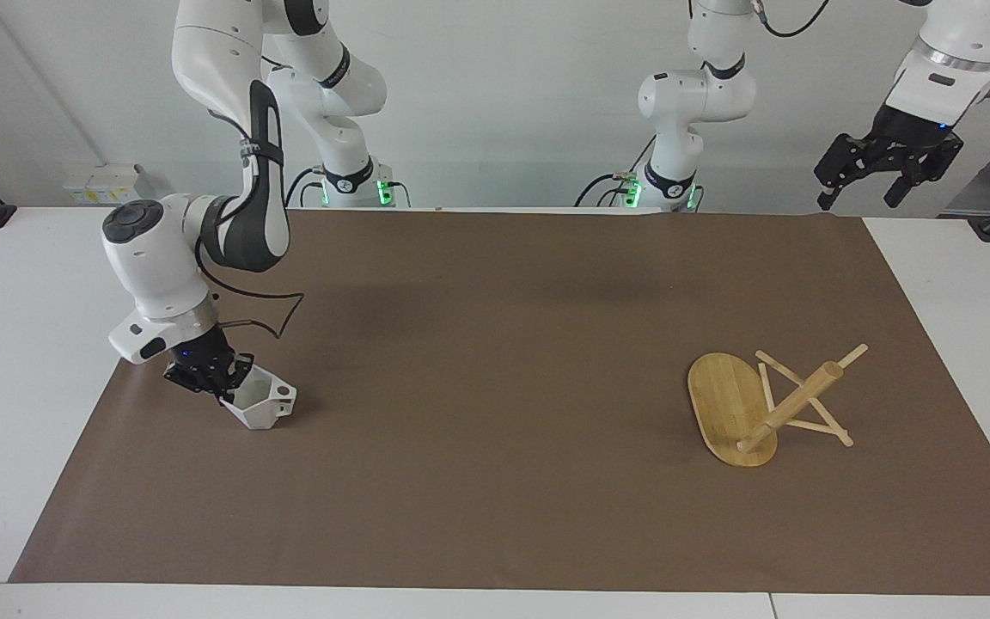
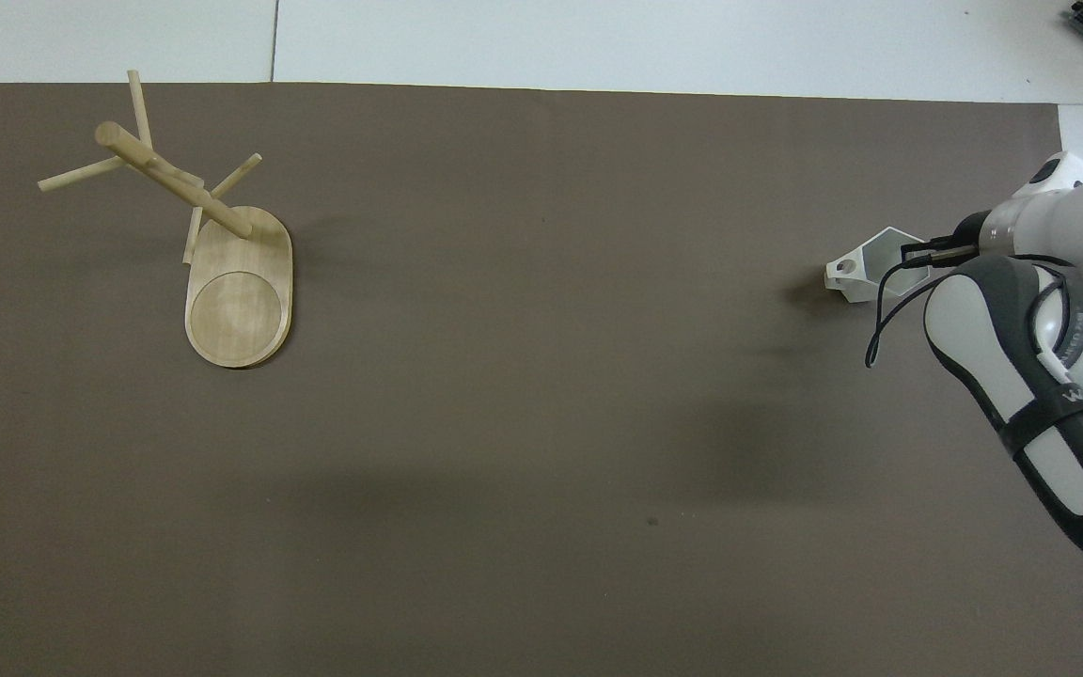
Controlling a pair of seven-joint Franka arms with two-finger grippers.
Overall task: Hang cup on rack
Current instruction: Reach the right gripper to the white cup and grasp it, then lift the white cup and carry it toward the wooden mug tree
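The white faceted cup (image 1: 263,409) is tilted at the right arm's end of the brown mat, its pierced handle pointing toward the mat's middle. It also shows in the overhead view (image 2: 866,273). My right gripper (image 1: 222,389) is shut on the cup's rim and holds it just at or barely above the mat; it also shows in the overhead view (image 2: 918,256). The bamboo rack (image 1: 791,404) stands on its oval base at the left arm's end, with thin crossing pegs; it also shows in the overhead view (image 2: 175,179). My left gripper (image 1: 882,168) waits open, high over the table's left-arm end.
A brown mat (image 1: 495,361) covers most of the white table. The rack's oval base (image 1: 723,400) lies flat on it. A wide stretch of bare mat separates cup and rack.
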